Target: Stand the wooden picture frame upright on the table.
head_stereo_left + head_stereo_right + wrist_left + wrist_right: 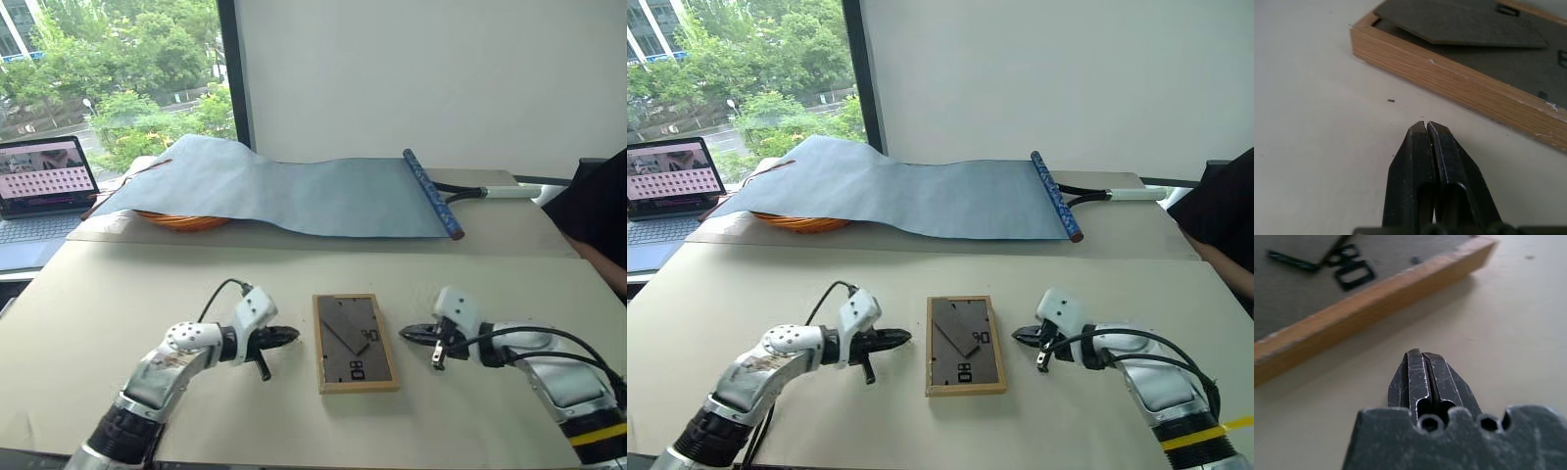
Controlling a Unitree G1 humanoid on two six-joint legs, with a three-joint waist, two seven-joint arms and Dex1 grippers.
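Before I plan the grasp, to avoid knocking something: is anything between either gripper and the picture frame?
Nothing visible. The wooden picture frame lies back-up on the table, with bare tabletop between it and the left gripper and right gripper, both with jaws shut.

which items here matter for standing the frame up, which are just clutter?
Job:
- small light-wood picture frame, lying back-up
- beige matte table
- left gripper, right gripper, both shut, either side of it

Clutter:
- blue-grey cloth sheet
- orange basket
- open laptop
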